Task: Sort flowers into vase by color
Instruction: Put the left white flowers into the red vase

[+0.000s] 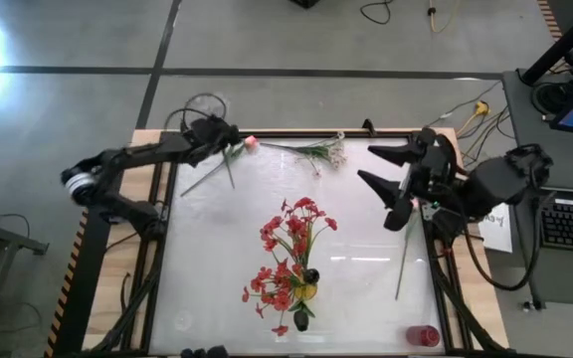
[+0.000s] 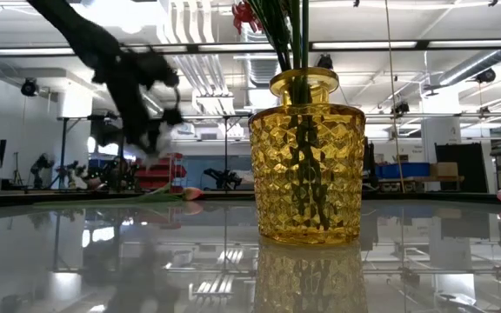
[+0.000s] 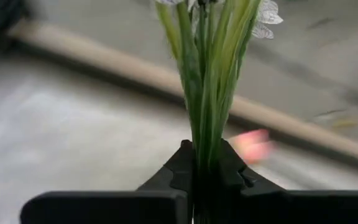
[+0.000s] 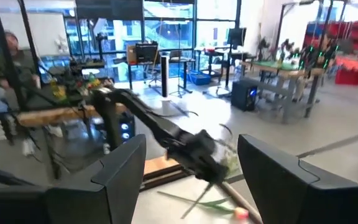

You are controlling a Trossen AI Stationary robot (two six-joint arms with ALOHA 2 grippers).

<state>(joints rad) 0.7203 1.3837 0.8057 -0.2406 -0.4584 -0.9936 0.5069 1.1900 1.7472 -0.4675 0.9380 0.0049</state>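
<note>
Far behind the yellow vase (image 1: 307,290), the left gripper's (image 3: 205,171) fingers pinch green flower stems (image 3: 207,99); the right gripper's (image 1: 384,183) fingers stand apart, empty.

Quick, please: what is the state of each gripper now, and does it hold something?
Left gripper: shut on the green flower stems.
Right gripper: open, holding nothing.

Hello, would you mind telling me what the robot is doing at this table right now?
It is sorting artificial flowers. The left gripper has shut on a bunch of green stems at the table's far-left corner, beside a pink bud. The right gripper hangs open above the right side, holding nothing. The red flowers already stand in the yellow vase; a white spray lies at the far edge.
</note>
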